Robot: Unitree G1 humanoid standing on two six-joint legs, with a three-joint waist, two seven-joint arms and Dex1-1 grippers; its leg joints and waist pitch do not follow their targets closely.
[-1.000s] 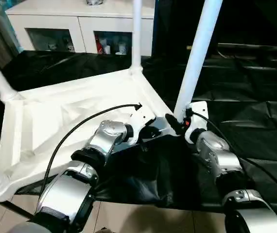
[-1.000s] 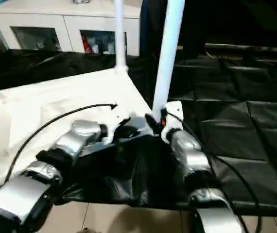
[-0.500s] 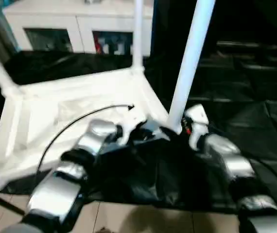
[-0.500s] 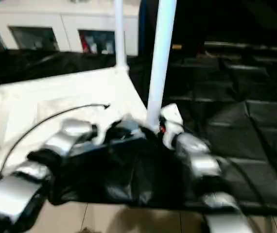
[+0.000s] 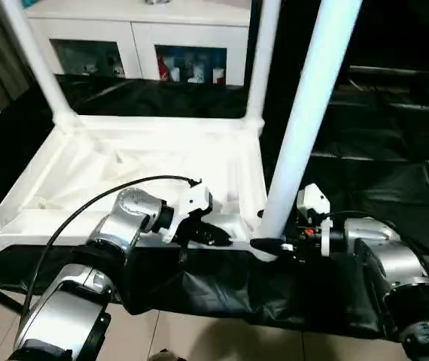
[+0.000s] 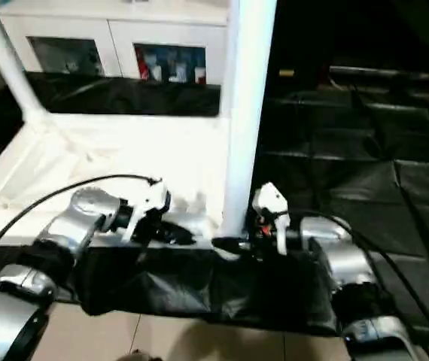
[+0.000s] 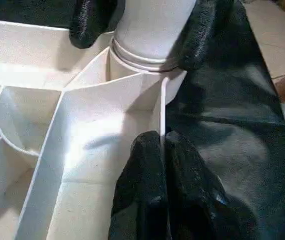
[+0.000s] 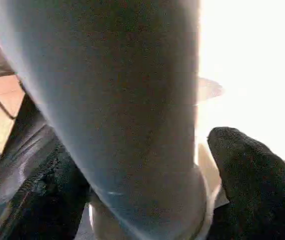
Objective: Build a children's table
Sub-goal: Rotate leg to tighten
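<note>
The children's table [image 5: 124, 173] lies upside down on the black cloth, white, with its legs pointing up. The near right leg [image 5: 308, 120] stands in its corner socket [image 7: 142, 60]. My right gripper [image 5: 263, 244] straddles the base of that leg, open: one finger [image 8: 252, 175] stands off from the tube, the other finger [image 8: 47, 210] is close on the opposite side. My left gripper [image 5: 218, 239] is shut on the thin near rim [image 7: 160, 115] of the table, just beside that socket. Two further legs [image 5: 262, 60] [image 5: 34, 60] rise at the far corners.
The black-draped work table [image 5: 380, 173] stretches right and behind; its cloth hangs over the near edge above a tan floor [image 5: 199, 338]. A white cabinet [image 5: 139, 37] with glass doors stands behind. A black cable [image 5: 101, 195] loops over my left forearm.
The table has been turned on the cloth, so it sits squarer on. My right gripper's fingers have spread wider around the leg base. My left gripper stays pinched on the rim.
</note>
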